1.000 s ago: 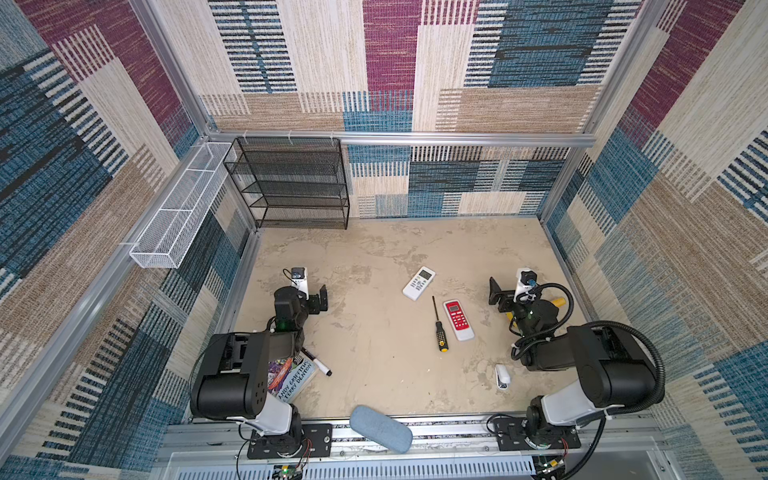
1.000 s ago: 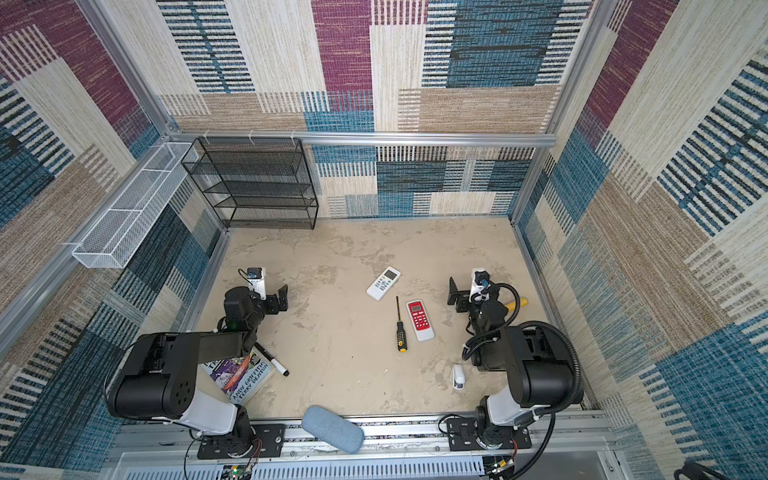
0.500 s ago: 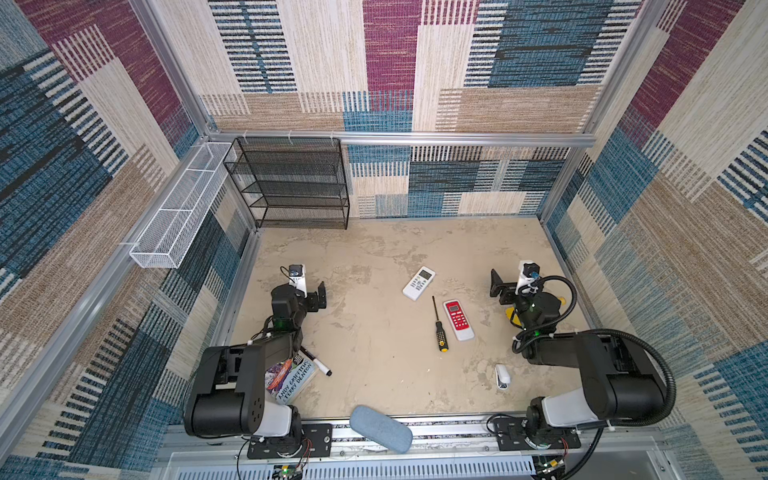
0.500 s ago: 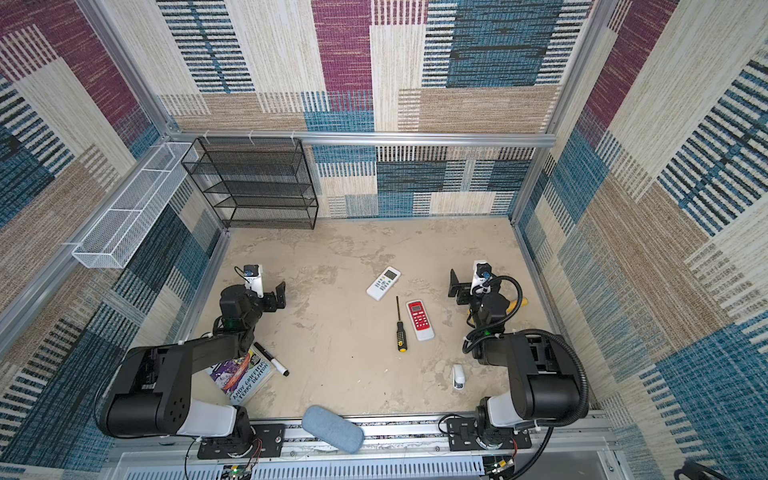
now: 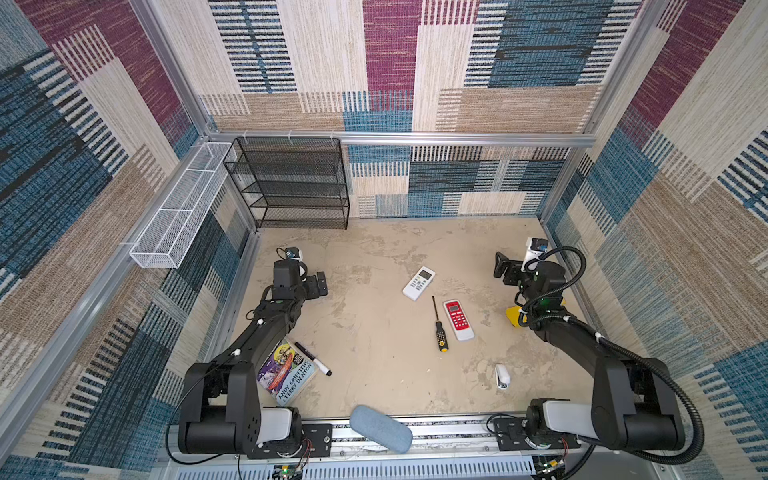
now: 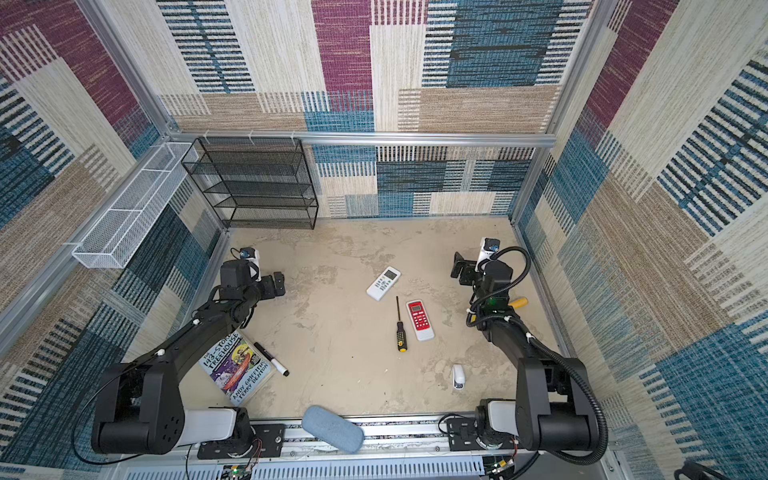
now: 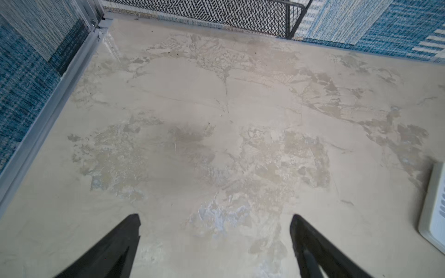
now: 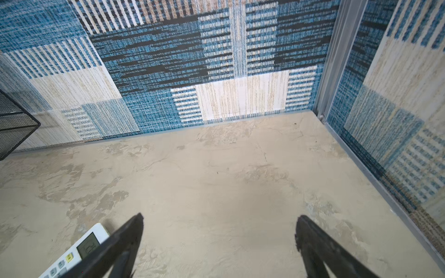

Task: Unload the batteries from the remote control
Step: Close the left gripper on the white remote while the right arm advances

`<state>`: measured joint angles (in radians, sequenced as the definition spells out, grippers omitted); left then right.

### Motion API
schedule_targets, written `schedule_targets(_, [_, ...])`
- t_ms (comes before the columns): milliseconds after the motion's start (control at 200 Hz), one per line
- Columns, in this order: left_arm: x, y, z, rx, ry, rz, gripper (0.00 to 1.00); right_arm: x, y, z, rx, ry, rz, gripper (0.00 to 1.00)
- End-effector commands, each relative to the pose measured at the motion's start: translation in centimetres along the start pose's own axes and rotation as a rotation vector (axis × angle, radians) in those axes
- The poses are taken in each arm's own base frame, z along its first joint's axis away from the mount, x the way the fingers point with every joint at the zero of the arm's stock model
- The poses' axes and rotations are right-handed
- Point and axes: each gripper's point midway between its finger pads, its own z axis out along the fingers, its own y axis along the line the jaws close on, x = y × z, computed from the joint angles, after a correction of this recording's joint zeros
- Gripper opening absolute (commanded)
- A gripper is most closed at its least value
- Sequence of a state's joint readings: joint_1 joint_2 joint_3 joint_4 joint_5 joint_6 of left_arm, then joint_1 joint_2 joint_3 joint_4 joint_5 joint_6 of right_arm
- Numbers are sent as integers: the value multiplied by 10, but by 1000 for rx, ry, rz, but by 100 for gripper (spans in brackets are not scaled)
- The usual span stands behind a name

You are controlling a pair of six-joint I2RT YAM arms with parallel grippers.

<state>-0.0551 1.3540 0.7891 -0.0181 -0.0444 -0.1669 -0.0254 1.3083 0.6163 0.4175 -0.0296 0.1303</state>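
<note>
Top views: any batteries out yet?
— None in sight; likely inside the white remote (image 5: 419,283) or red remote (image 5: 458,320), both face up in the middle. Everything's left for you.
— Arms?
— Both reach forward, well above the table. Left gripper (image 5: 318,286) and right gripper (image 5: 503,269) gape wide, empty, well clear of the remotes.

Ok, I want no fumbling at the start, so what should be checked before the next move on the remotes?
1. Left pincer open and empty: ok.
2. Right pincer open and empty: ok.
3. White remote and red remote in plain view, lying apart: ok.
4. Battery covers reachable: not ok; both remotes lie buttons up, backs hidden.
5. Batteries inside: cannot tell.
6. Room to grasp the red remote: cannot tell; the screwdriver lies close beside it.
</note>
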Motion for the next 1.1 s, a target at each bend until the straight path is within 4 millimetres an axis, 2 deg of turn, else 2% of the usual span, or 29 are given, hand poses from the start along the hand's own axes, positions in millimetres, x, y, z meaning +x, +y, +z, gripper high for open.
schedule_targets(0, [24,-24,-7,72,125,-12,99,37,-2,-4,41,179,81,100])
schedule_targets(260, [53,-97,-14,202,205,71,99,50,38,-20,-15,262,66,100])
schedule_targets(521, [71,-164,-8,301,296,122,99,62,58,-33,-90,340,137,100])
schedule_targets(711, [73,-210,0,369,362,217,99,71,55,-33,-69,375,156,100])
schedule_targets(1097, [67,-279,29,397,430,398,99,90,58,-16,-76,462,125,100])
